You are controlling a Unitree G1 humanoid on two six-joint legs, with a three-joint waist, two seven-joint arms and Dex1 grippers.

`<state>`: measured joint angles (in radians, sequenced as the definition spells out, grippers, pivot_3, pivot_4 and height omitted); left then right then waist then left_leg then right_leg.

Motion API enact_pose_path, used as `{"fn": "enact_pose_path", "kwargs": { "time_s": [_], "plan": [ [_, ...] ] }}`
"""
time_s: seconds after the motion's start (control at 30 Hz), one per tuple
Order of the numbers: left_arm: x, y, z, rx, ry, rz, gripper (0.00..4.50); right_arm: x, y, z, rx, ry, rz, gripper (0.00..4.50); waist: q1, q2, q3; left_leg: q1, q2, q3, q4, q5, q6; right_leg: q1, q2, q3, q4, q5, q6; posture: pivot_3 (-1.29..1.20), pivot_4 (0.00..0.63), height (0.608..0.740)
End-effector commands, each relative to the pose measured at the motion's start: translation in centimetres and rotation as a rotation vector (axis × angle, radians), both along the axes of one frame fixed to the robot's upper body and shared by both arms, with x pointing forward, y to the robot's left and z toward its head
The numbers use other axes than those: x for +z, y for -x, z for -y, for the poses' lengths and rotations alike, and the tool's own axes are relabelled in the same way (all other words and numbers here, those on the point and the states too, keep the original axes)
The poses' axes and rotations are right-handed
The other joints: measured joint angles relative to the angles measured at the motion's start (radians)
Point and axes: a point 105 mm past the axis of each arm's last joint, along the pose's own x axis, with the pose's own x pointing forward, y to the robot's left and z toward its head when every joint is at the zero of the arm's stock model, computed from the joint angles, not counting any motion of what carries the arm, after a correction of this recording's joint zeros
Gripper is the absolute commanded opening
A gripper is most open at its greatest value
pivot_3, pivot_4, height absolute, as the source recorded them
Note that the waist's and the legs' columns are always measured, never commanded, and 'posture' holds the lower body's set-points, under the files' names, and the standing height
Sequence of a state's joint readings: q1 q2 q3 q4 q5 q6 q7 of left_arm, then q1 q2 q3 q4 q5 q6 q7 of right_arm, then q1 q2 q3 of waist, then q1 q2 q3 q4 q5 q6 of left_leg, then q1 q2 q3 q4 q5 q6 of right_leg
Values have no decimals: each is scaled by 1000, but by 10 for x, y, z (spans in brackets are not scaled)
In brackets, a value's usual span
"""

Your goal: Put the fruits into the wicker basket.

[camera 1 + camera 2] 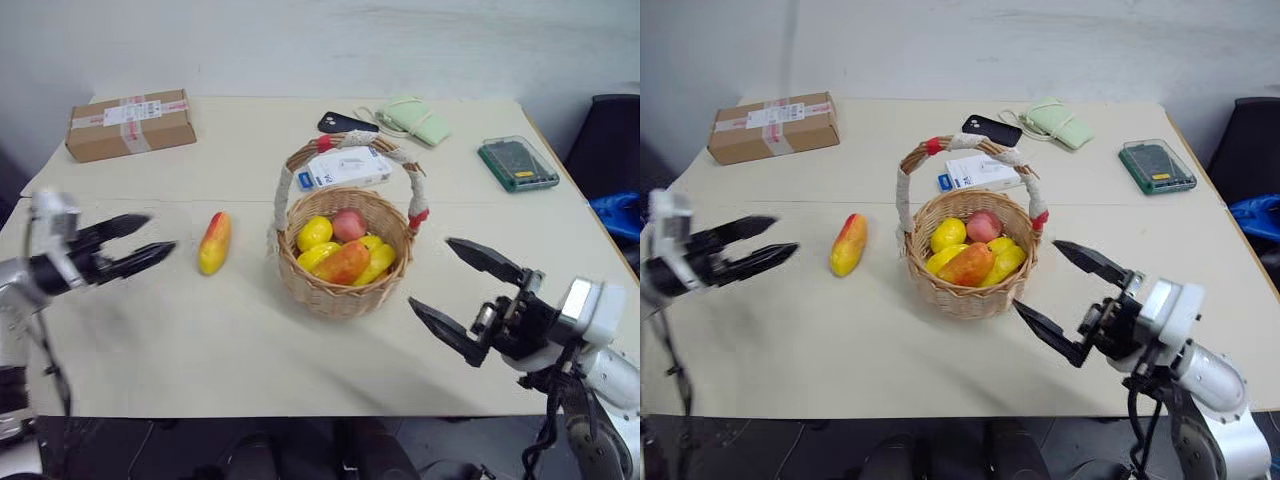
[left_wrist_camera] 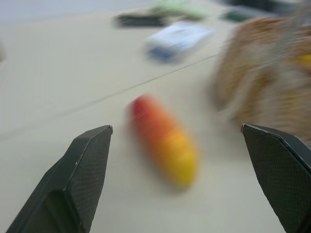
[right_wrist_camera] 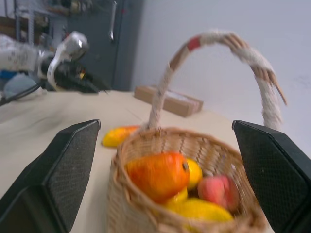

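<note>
- Pale beige table [image 1: 250, 340] under a plain light wall carries everything, its top smooth and matte
- Left gripper [image 1: 150, 240] hangs level just above the table at its left side, black fingers spread and holding nothing, tips aimed toward the loose fruit
- Right gripper [image 1: 1070, 300] hovers just beside the basket on its right, jaws wide apart and empty, the basket framed between them in the right wrist view
- Slim fruit [image 1: 214, 242] lies flat on the table between the left gripper and the wicker basket [image 1: 340, 290], near the basket but clear of it, red tip pointing away from the robot
- Plumper orange-red fruit [image 1: 345, 262] already rests inside the basket on top of several yellow pieces and a pink round one
- Slim fruit looks smooth and glossy, so likely slippery and prone to rolling; it seems light and firm, and the best hold is probably across its middle, where the sides run nearly parallel
- Basket is round, coarse woven cane, stiff but light enough to skid if bumped; its tall arched handle is wrapped in whitish rope with red ends and leaves open gaps for dropping fruit in
- Further back sit a taped brown cardboard box [image 1: 130, 123], a white-and-blue packet [image 1: 345, 168], a black phone [image 1: 345, 122], a soft green pouch [image 1: 415, 118] and a green case [image 1: 517, 165], all well apart from the loose fruit
</note>
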<state>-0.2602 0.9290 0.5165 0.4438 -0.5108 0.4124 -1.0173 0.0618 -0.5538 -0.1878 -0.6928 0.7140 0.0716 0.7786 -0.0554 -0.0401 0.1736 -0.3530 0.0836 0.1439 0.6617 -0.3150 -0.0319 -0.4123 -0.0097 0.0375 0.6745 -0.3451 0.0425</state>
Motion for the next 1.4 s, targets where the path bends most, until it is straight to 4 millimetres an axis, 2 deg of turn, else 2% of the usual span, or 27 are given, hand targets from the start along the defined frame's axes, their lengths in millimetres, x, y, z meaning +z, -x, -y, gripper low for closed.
{"fn": "enact_pose_path", "kwargs": {
  "time_s": [0.03, 0.1, 0.2, 0.23, 0.4, 0.6, 0.8, 1.0, 1.03, 1.07, 1.2, 1.3, 1.4],
  "plan": [
    [-13, 18, -38, 140, -9, -106, 4472, 10, 8, -13, 74, 13, 16, 4500, 1, -3, 0, 0, 0, 0, 0, -1, 1, 0, 0, -1, 0, 0, 0, 0, 150, 740],
    [-15, 21, -49, 190, -43, -125, 4472, 13, 7, -16, 82, 15, 25, 4500, 17, -5, -1, -2, 0, -1, 0, -2, 2, 0, -2, -3, -3, 0, -1, 0, 150, 740],
    [-2, 12, -45, 165, -15, -121, 4472, 14, 5, -18, 83, 24, 40, 4500, 31, -9, -3, -2, -1, 0, 1, -4, 3, 0, -3, -3, -4, 0, -1, 0, 150, 740],
    [3, 7, -36, 127, 8, -115, 4472, 14, 4, -18, 82, 28, 42, 4500, 35, -10, -4, -3, -1, 0, 1, -4, 4, 0, -4, -4, -4, 0, -1, 0, 150, 740],
    [14, -30, 40, -144, 2, -131, 4472, 11, -3, -15, 55, 43, 41, 4500, 40, -9, -4, -2, -2, 0, 1, -5, 5, 1, -5, -4, -3, 0, -1, 0, 150, 740],
    [17, -77, 100, -204, -50, -102, 4472, 7, -5, -14, 32, 59, 25, 4500, 28, -9, -3, -2, -1, 1, 2, -4, 3, 0, -1, -2, -2, 0, 0, 0, 150, 740],
    [5, -96, 124, -189, -116, -119, 4472, -4, -2, -4, -3, 65, -6, 4500, 5, -7, -2, -2, 2, 3, 1, -3, 0, -2, 2, 1, -1, 0, 0, 0, 150, 740],
    [-13, -92, 138, -250, -221, -162, 4472, -11, -1, 0, -1, 64, -12, 4500, 6, -7, -2, -2, 0, 3, 3, -3, 0, -1, 1, 1, 0, 0, 0, 0, 150, 740],
    [-14, -91, 138, -261, -229, -158, 4089, -12, -1, 1, 0, 64, -12, 4500, 6, -7, -2, -2, 0, 3, 3, -3, 0, -1, 2, 1, 0, 0, 0, 0, 150, 740],
    [-13, -89, 139, -272, -225, -153, 3942, -13, -1, 2, -1, 64, -12, 4500, 6, -7, -2, -2, 1, 3, 2, -3, 0, -1, 2, 1, 0, 0, 0, 0, 150, 740],
    [-11, -82, 125, -262, -206, -149, 2735, -17, -1, 4, 0, 63, -12, 4500, 5, -7, -2, -2, 1, 3, 2, -3, 0, -1, 2, 1, 0, 0, 0, 0, 150, 740],
    [0, -70, 117, -341, -229, -102, 1912, -19, 0, 4, 3, 62, -13, 4500, 3, -7, -2, -2, 1, 3, 2, -3, 0, -1, 2, 1, 0, 0, 0, 0, 150, 740],
    [16, -50, 113, -480, -246, -30, 1857, -22, 0, 6, 0, 65, -14, 4500, 5, -7, -2, -2, 1, 3, 2, -3, 0, -1, 1, 1, 0, 0, 0, 0, 150, 740]
  ]
}}
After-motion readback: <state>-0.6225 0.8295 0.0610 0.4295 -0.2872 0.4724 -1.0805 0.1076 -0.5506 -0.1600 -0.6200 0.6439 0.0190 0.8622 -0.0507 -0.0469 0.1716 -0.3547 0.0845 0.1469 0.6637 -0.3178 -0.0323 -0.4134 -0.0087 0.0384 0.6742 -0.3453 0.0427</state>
